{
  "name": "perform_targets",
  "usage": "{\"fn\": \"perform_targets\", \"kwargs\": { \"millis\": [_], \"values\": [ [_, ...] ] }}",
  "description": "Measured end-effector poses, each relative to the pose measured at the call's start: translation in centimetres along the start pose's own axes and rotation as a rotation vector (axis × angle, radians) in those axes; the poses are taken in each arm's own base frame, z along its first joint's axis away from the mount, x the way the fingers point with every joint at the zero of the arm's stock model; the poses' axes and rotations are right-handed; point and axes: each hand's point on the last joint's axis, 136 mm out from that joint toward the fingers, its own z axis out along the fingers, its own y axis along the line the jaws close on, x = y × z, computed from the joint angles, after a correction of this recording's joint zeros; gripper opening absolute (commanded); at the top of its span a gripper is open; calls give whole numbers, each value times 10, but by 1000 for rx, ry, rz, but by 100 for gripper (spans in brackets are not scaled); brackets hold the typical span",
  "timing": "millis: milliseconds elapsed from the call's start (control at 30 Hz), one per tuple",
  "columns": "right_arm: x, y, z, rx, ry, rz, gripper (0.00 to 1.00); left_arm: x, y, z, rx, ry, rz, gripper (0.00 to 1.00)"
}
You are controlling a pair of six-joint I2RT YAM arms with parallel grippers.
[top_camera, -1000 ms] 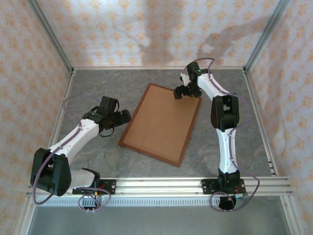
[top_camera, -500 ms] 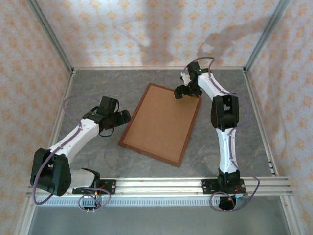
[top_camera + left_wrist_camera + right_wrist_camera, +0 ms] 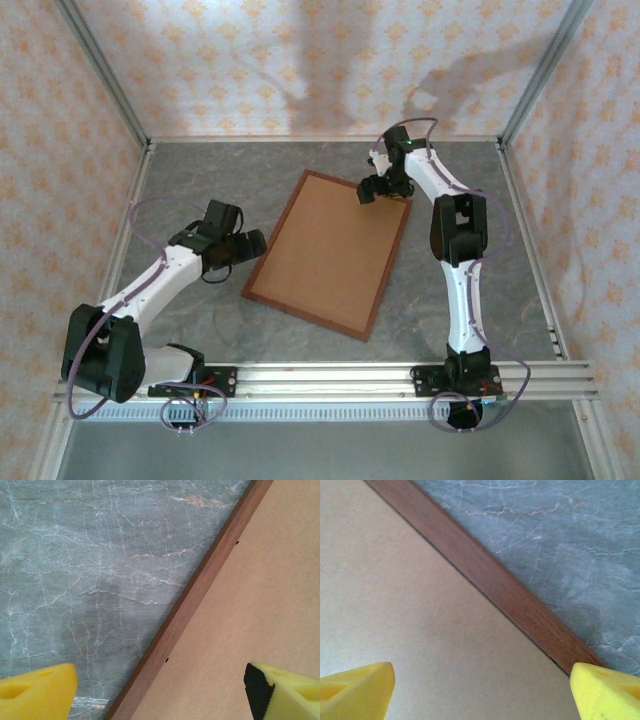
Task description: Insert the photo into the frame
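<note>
Hardly anything has shifted since a second ago. Left pincer (image 3: 252, 242) gapes wide, empty, straddling the frame's (image 3: 197, 585) left edge. Frame lies flat on the desk (image 3: 200, 180), brown board (image 3: 330, 255) filling it. Right pincer (image 3: 368, 190), wide open and empty too, hovers over the far right corner.

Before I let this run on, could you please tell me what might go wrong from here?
1. The left gripper stands open astride the edge of the frame; closing could shove the frame across the smooth table.
2. The backing board fits tight inside, so the open right gripper may find no edge to lift.
</note>
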Motion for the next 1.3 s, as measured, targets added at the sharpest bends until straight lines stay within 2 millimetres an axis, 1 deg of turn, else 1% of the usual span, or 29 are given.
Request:
{"fn": "perform_targets", "kwargs": {
  "millis": [133, 267, 400, 500, 567, 667, 733, 833, 933, 1000, 1133, 1200, 1300],
  "values": [
    [9, 7, 0, -39, 34, -15, 89, 1, 1, -1, -2, 2, 1, 87],
    [13, 9, -1, -49, 52, -17, 87, 5, 4, 0, -9, 12, 1, 87],
    [12, 8, -1, -45, 45, 1, 86, 7, 5, 0, -12, 17, 1, 87],
    [6, 8, -3, -46, 5, 48, 86, 6, 4, 0, -8, 12, 1, 87],
    [9, 9, -9, -42, -19, 101, 86, 3, 1, 0, 4, 2, 1, 87],
    [19, 8, -31, -3, -77, 213, 86, -7, -7, 5, 27, -21, 1, 87],
    [33, 6, -50, 46, -127, 294, 86, -16, -16, 14, 44, -21, 2, 87],
    [63, 2, -78, 117, -191, 398, 88, -33, -35, 36, 71, -7, 17, 86],
    [84, -4, -91, 167, -232, 469, 89, -51, -57, 64, 99, 26, 54, 85],
    [91, -8, -87, 180, -240, 506, 89, -59, -68, 83, 115, 49, 81, 84],
    [104, -14, -63, 184, -216, 573, 88, -69, -84, 116, 135, 94, 132, 83],
    [108, -15, -51, 177, -196, 597, 87, -72, -88, 129, 136, 113, 154, 82],
    [106, -15, -36, 152, -186, 621, 85, -70, -92, 142, 139, 141, 180, 78]
  ]
}}
